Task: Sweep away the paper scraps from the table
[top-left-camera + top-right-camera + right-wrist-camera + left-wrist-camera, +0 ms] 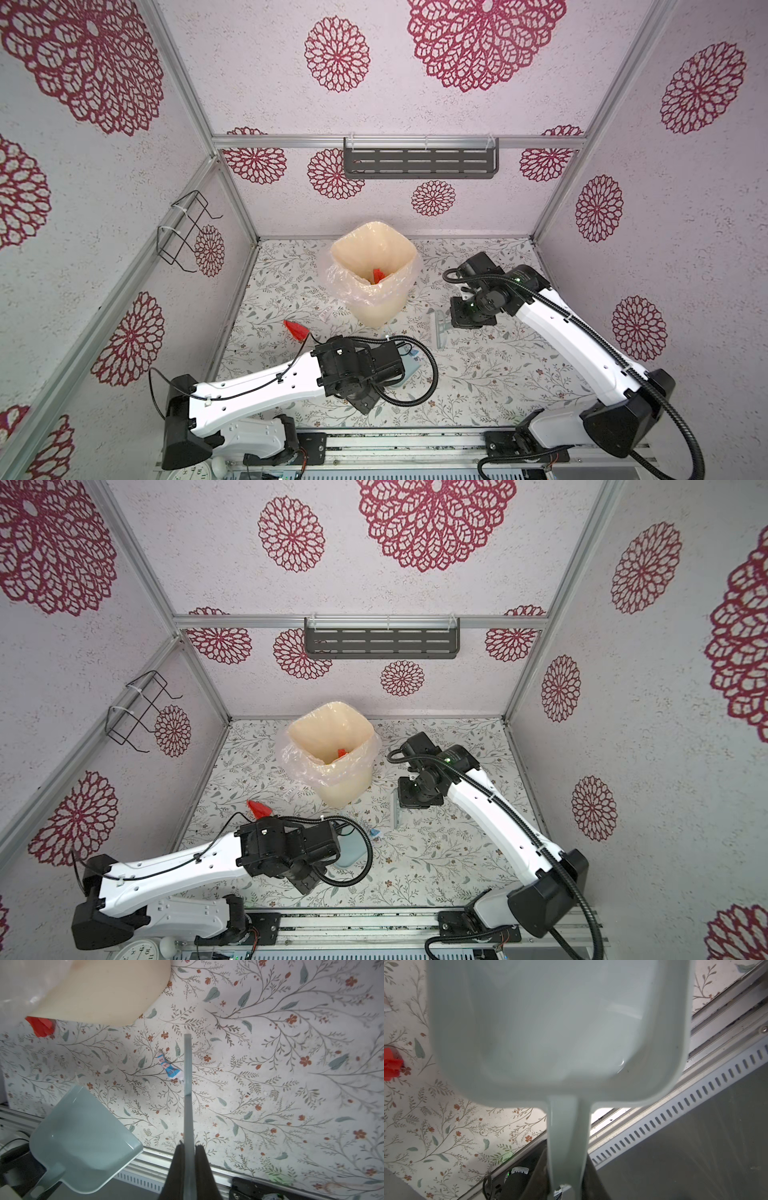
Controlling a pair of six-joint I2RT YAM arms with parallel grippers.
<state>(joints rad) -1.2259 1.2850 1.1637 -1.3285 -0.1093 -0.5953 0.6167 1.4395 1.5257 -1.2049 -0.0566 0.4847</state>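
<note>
- At the tabletop's (pixel 478 374) left, a red scrap (pixel 297 330) lies just beyond the left wrist.
- Hidden beneath that wrist in both top views, the left jaws clamp the handle of the dustpan (pixel 550 1032), whose pan is blurred and cut off.
- Centre: the bin (pixel 376 307) half hides a second red scrap (pixel 378 275) inside.
- Printed scrap (pixel 170 1069) lies just beside the brush (pixel 187 1064), which is seen edge-on and clamped in the right jaws.

A cream plastic bin (pixel 380 309), clear-bagged, stood below a slotted grey metal shelf (pixel 420 163). Nearer me were a pale blue plastic dustpan (pixel 83 1136) and a slim grey brush (pixel 188 1084).
</note>
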